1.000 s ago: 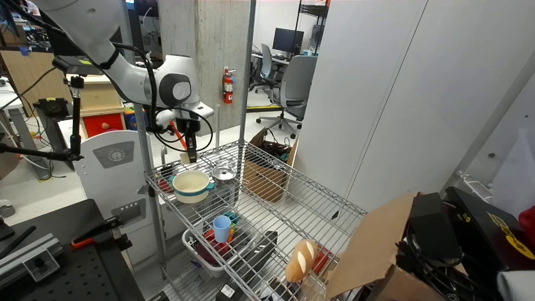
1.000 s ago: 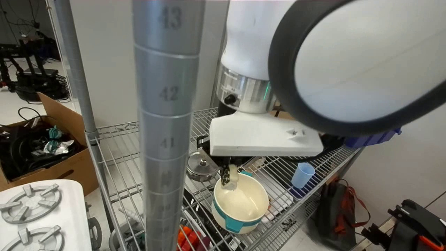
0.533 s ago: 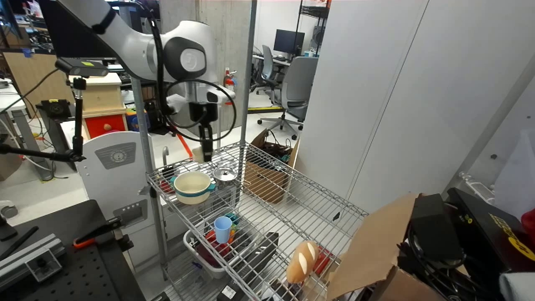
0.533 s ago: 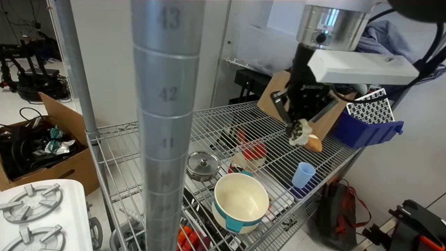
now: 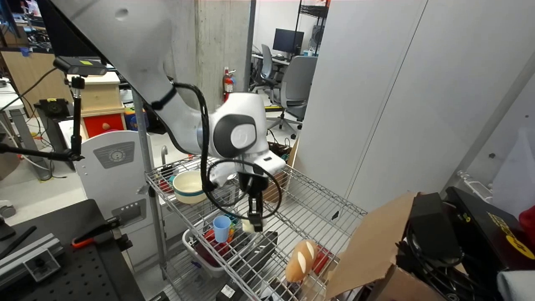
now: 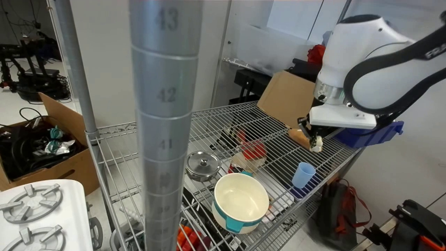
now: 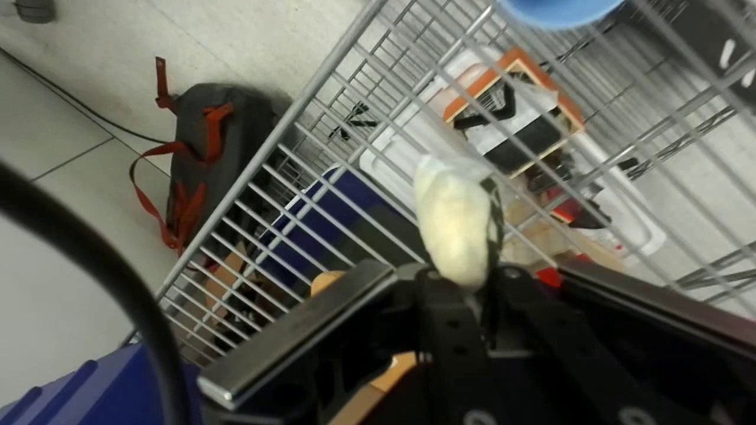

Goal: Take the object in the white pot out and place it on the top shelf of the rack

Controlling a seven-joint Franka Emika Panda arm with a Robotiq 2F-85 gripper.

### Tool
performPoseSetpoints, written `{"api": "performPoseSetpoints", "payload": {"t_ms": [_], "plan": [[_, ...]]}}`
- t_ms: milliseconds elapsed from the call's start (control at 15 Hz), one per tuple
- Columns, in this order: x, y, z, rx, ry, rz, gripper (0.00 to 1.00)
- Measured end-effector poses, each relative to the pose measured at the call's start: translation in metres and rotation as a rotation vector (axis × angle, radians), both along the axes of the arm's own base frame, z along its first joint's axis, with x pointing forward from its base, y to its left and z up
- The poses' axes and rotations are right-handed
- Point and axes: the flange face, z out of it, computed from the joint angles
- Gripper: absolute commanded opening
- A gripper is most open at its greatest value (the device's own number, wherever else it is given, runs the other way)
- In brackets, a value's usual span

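The cream-white lump (image 7: 452,218) — rounded, mottled dark down one flank — is clamped in the gripper (image 7: 473,281). It hangs over the rack's wire shelf (image 7: 294,115), well apart from the white pot (image 6: 240,200).

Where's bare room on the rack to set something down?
On the rack along the wall, between the lidded pot and box. Another patch, partly hidden: between lidded pot and corner post. It's crowded around bread, box and blue bin, gripper hanging near; white pot and lidded pot stand close.
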Motion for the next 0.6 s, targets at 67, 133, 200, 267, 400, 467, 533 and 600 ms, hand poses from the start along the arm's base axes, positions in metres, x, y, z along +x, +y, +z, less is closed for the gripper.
{"api": "performPoseSetpoints", "payload": {"t_ms": [67, 133, 200, 267, 400, 467, 533, 600], "plan": [[0.006, -0.012, -0.018, -0.019, -0.009, -0.034, 0.02], [0.013, -0.022, -0.034, -0.039, -0.015, -0.064, 0.02], [0.020, -0.030, -0.048, -0.058, -0.020, -0.090, 0.02], [0.025, -0.035, -0.061, -0.074, -0.026, -0.112, 0.02], [0.034, -0.041, -0.080, -0.093, -0.035, -0.140, 0.02], [0.038, -0.042, -0.087, -0.098, -0.037, -0.147, 0.02], [0.041, -0.041, -0.085, -0.102, -0.031, -0.154, 0.02], [0.045, -0.039, -0.083, -0.099, -0.034, -0.157, 0.02]]}}
